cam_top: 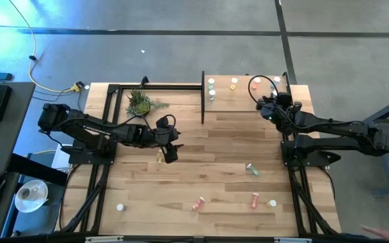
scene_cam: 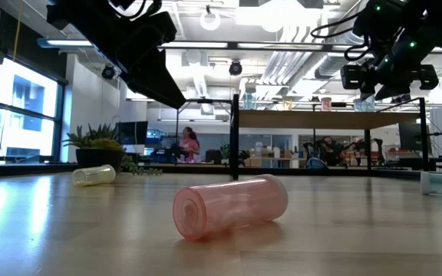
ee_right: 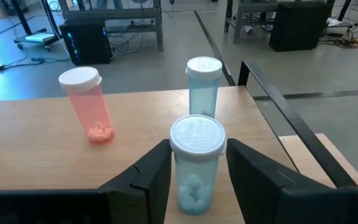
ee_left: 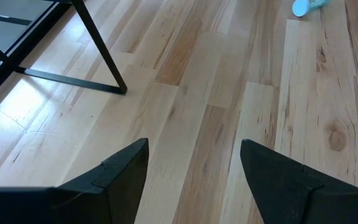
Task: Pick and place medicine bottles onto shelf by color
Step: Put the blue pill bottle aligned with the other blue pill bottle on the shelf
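Note:
The shelf (cam_top: 238, 101) stands at the table's far right. On it a teal bottle (ee_right: 196, 171) stands upright on its base, and my right gripper (ee_right: 197, 145) is open with one finger close on either side of it. A second teal bottle (ee_right: 204, 84) and an orange-red bottle (ee_right: 91, 106) stand farther along the shelf (ee_right: 36, 162). My left gripper (cam_top: 171, 152) hangs open above the tabletop's middle, nothing between its fingers (ee_left: 194, 168). A yellow bottle (cam_top: 159, 156) lies on its side just beside it.
Loose bottles lie on the near half of the table: teal (cam_top: 252, 169), two orange-red (cam_top: 198, 202) (cam_top: 254, 200) and two white (cam_top: 272, 202) (cam_top: 120, 208). More bottles stand at the shelf's far left end (cam_top: 211, 89). A potted plant (cam_top: 140, 102) sits at the far left.

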You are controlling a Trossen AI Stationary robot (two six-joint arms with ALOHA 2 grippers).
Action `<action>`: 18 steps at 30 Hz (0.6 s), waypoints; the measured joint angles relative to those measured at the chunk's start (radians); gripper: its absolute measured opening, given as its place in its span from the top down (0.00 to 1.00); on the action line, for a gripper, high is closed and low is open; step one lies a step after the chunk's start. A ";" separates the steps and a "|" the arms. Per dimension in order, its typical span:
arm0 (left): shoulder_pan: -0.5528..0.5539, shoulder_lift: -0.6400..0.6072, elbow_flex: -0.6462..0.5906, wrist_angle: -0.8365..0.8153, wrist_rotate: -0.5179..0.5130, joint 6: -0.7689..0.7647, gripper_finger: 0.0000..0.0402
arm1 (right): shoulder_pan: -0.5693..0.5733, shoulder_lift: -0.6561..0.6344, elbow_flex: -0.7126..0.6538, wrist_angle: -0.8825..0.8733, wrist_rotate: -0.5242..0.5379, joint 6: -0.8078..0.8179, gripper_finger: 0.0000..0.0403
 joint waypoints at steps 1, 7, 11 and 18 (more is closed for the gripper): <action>0.000 0.000 0.000 0.000 0.000 0.000 0.39 | 0.000 0.000 0.000 0.000 0.000 0.000 0.64; 0.000 0.000 0.000 0.000 0.000 0.000 0.39 | 0.000 0.000 0.000 -0.008 0.001 -0.008 0.64; 0.000 0.000 0.000 0.000 0.000 0.000 0.39 | 0.000 0.000 0.000 -0.008 0.001 -0.027 0.64; 0.000 0.000 0.000 0.000 0.000 0.000 0.39 | 0.000 0.000 0.002 -0.009 0.001 -0.046 0.64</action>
